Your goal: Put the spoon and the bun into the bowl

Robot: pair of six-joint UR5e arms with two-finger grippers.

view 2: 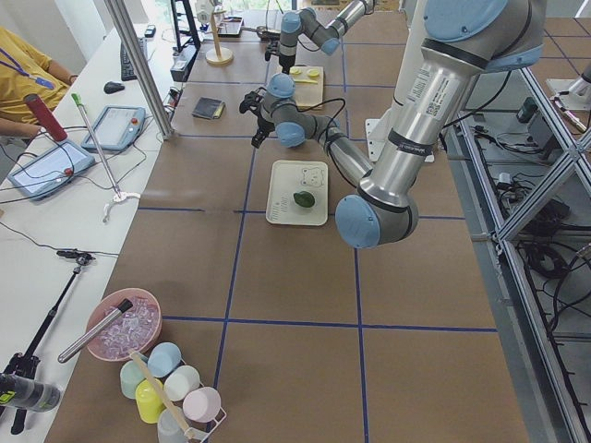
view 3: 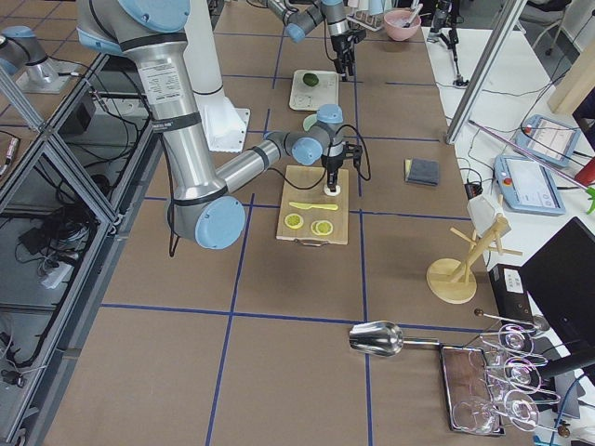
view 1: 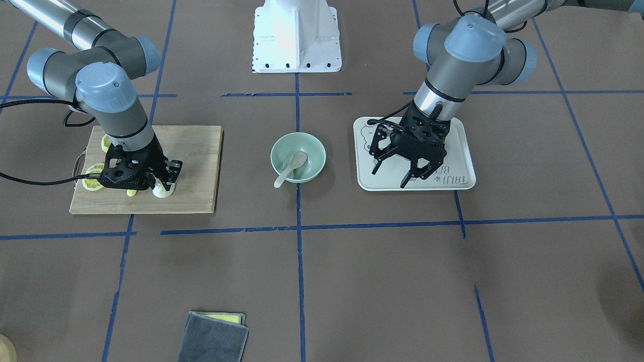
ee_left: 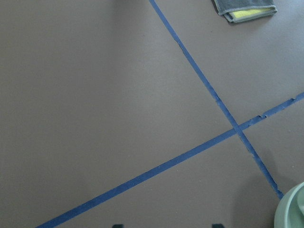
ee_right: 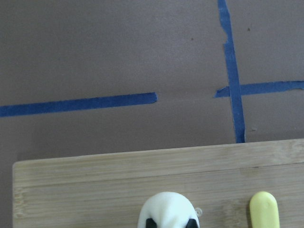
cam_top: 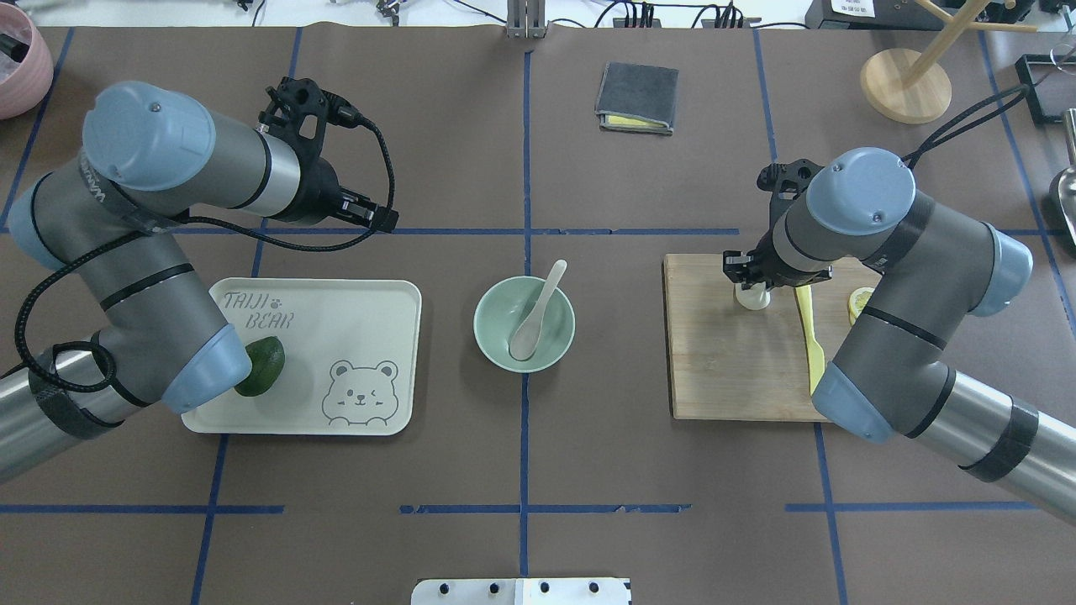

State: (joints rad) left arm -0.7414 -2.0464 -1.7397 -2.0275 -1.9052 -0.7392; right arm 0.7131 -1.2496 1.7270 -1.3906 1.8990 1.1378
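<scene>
White bun [ee_right: 167, 208] pinched between right pincer [view 1: 164, 184] tips, on wooden board [view 1: 196, 151]

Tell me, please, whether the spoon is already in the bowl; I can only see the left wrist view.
Observer: Yes. The spoon lies in the bowl, scoop inside and handle leaning over the rim.
Operator: Thank you. Where is the bun?
Observer: The bun sits on the wooden board, with the right gripper down on it and its fingers closed against the bun's sides.
Operator: And is my left gripper carrying anything?
Observer: No. The left gripper is raised near the tray, open and empty.
</scene>
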